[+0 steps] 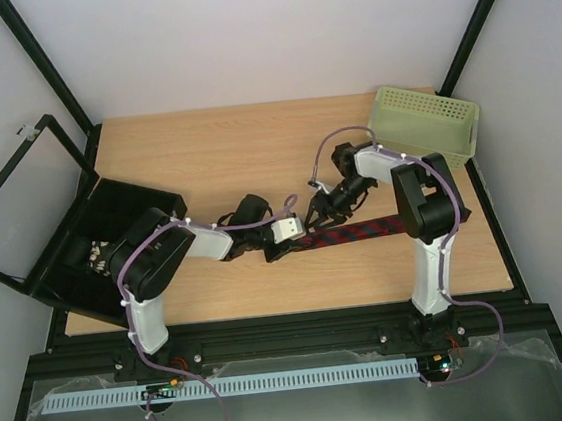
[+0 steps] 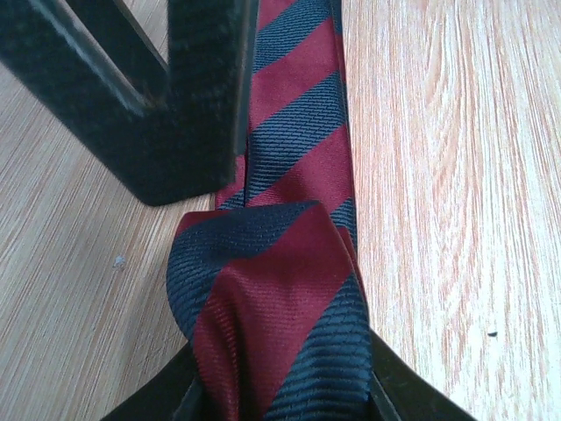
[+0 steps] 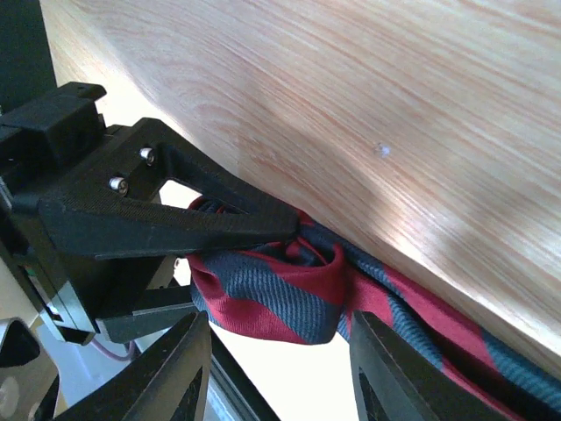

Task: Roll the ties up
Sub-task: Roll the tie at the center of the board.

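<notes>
The tie (image 2: pixel 280 289) is woven cloth with a fine diagonal rib and a faint sheen. The table (image 2: pixel 456 175) shows pale wood grain, smooth with a soft gloss. The left gripper (image 2: pixel 285 388) has fingers (image 3: pixel 175 219) of matt black plastic, faintly ridged in layers, with 2 shiny metal screws (image 3: pixel 117 183). The basket (image 1: pixel 422 120) looks like pale green perforated plastic.

The tie (image 1: pixel 359 232), one end unseen
Overhead, it is hidden near frame centre under the left pincer (image 1: pixel 287 247) and, further right, passes behind the right arm (image 1: pixel 423 206); the left wrist view's bottom edge cuts off its fold.
</notes>
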Tool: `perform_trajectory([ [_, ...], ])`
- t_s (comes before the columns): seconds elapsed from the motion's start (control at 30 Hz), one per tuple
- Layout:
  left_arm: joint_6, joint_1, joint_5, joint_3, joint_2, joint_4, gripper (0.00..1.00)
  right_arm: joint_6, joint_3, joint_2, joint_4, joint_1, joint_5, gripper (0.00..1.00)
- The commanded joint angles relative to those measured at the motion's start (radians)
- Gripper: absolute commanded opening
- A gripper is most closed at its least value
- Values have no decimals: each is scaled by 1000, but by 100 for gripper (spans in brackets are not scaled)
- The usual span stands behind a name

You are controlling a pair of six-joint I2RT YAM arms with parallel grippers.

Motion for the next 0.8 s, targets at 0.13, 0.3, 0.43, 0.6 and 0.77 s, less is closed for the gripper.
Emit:
perform_trajectory([
  [0.13,16,-9,-59,-25,18,-145,31,56,16,25,-6,80,52,43],
  [0.3,27,-14,-61,-20,27,-147,31,60,29,64,9,83,121,25],
  [0.43,31,-14,-67,-11,29,-159,33,37,10,86,4,78,144,5],
  [0.6,20,2,-33,-3,2,-177,53,4,-60,69,38,45,171,1],
  [0.77,-1,6,34,-11,-71,-151,71,-50,-88,85,57,-5,180,1],
])
